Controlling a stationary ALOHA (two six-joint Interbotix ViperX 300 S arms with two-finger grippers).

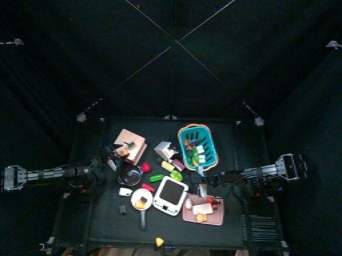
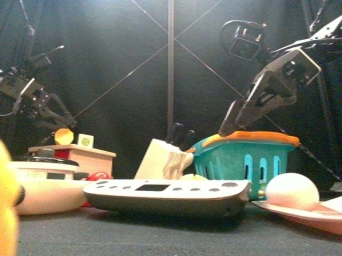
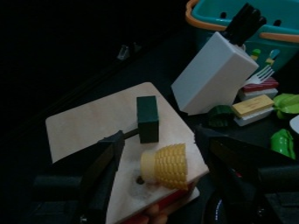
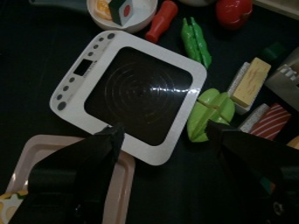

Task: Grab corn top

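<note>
Left wrist view shows the corn (image 3: 170,164) lying on the wooden board (image 3: 87,131) at about half past ten on the bench, between the wide-open jaws of the left gripper (image 3: 163,179), so it could be knocked off if closed off-centre.

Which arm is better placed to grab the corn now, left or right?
Left. Its wrist view shows the corn on the wooden board, between the jaws of the open left gripper. The right gripper hangs over the pink tray, and its view shows no corn.
</note>
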